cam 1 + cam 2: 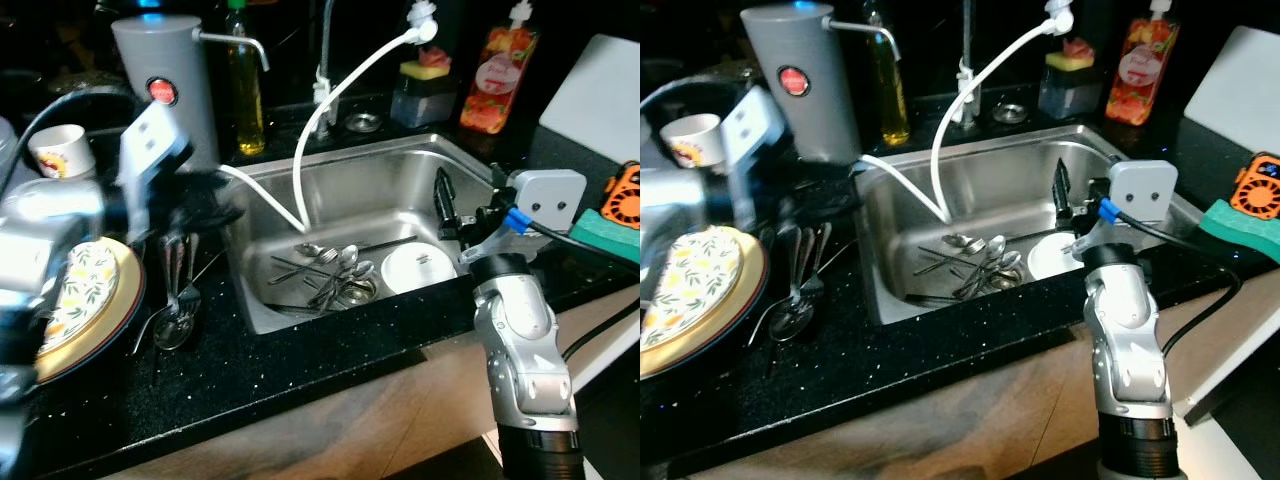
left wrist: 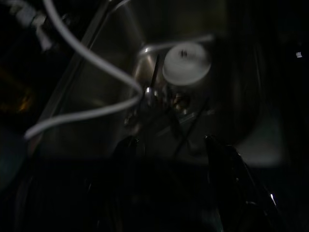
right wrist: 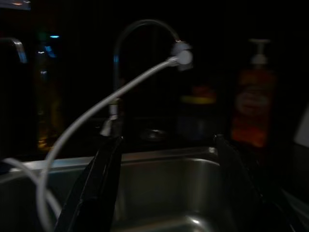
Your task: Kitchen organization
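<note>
Steel sink holds cutlery for sorting, and the right tool hovers open above while the left moves over the counter beside it.

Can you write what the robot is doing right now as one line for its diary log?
left gripper: open, above counter beside sink | right gripper: open, over sink | cutlery, white plate: in sink

A home kitchen, dimly lit. A steel sink is set in a black speckled counter, holding loose cutlery and a white plate. At twelve o'clock behind the basin stands the tap with a white hose; at one o'clock, a sponge and a soap bottle. At ten o'clock stand a grey dispenser and a cup; at nine, patterned plates.
</note>
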Available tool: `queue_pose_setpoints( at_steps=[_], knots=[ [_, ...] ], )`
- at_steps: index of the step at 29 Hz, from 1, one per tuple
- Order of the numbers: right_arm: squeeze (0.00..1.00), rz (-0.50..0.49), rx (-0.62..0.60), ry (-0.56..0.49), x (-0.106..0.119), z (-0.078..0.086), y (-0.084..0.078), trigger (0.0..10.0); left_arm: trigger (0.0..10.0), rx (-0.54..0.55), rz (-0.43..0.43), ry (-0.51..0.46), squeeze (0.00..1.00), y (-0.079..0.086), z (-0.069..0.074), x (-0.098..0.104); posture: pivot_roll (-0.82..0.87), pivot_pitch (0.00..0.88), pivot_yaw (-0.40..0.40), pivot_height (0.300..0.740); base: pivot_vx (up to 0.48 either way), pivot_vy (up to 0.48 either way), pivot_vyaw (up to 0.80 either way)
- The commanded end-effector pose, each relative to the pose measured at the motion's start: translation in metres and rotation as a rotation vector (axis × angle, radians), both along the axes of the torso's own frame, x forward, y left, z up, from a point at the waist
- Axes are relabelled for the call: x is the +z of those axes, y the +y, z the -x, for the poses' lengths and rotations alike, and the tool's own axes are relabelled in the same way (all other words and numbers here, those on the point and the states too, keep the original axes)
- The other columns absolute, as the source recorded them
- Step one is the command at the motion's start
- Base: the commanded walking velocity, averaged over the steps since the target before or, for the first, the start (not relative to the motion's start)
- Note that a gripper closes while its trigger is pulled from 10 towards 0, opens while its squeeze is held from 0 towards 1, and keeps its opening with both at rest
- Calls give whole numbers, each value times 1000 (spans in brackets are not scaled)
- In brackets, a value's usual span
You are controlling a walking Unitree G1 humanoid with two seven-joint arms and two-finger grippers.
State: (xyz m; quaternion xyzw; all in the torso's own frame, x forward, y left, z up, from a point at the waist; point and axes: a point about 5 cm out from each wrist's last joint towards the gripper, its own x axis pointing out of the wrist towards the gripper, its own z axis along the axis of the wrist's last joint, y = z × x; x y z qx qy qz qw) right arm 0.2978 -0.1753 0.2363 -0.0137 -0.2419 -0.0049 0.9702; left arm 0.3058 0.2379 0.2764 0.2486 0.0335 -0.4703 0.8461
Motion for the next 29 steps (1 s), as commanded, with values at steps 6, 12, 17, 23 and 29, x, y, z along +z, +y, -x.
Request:
queue_pose_setpoints(
  at_steps=[6, 12, 17, 23, 29],
  knots=[
    [0, 3, 24, 12, -3, -1, 5, 10000, 10000, -5, -64, 266, 0, 23, 37, -28, 107, 0, 15, 740, 0, 0, 0],
    [0, -1, 22, 21, -6, 0, 6, 10000, 10000, 37, -83, 320, 0, 16, 37, -54, 104, 5, 19, 740, 0, 0, 0],
    [0, -1, 23, 20, -5, 0, 6, 10000, 9882, 81, -144, 322, 0, 11, 31, -75, 99, 9, 14, 740, 0, 0, 0],
    [0, 2, 14, 15, -4, 0, 3, 10000, 0, 114, -164, 322, 0, 7, 30, -83, 90, 12, 16, 740, 0, 0, 0],
    [0, 1, 11, 18, -5, 1, 2, 10000, 0, 122, -70, 260, 0, 6, 25, -58, 90, 14, 19, 740, 0, 0, 0]
  ],
)
